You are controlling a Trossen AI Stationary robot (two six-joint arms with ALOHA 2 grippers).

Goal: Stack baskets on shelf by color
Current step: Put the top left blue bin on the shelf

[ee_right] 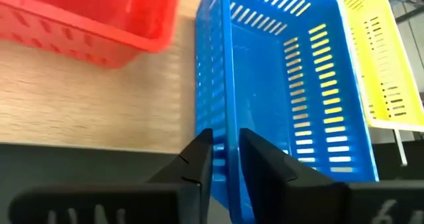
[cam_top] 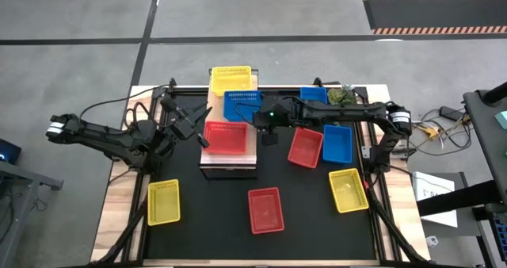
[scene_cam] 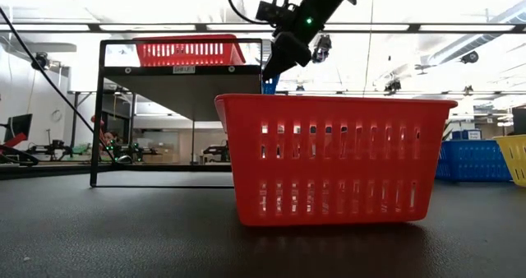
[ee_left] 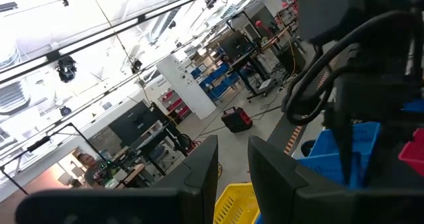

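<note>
On the shelf (cam_top: 204,109), the wood plank top carries a yellow basket (cam_top: 230,79) at the far end, a blue basket (cam_top: 242,105) in the middle and a red basket (cam_top: 226,137) at the near end. My right gripper (cam_top: 261,124) (ee_right: 225,151) is at the blue basket's (ee_right: 278,98) right near corner, open around its wall. My left gripper (cam_top: 198,132) (ee_left: 233,168) hovers off the shelf's left side, slightly open and holding nothing. In its wrist view it points up into the room. My right gripper is open astride the blue basket's near long wall (ee_right: 222,128), at that wall's right end. The wall stands loose between the fingers, with one finger (ee_right: 262,158) inside the basket and the other outside. The fingers reach in from the table's right, lying along the wall. The basket's bottom is on the plank.
Loose on the black tabletop: a red basket (cam_top: 305,147) and a blue one (cam_top: 337,143) right of the shelf, a blue one (cam_top: 314,95) at the far right, a yellow one (cam_top: 348,189), a red one (cam_top: 265,209) (scene_cam: 333,159) near the front, and a yellow one (cam_top: 163,201) front left.
</note>
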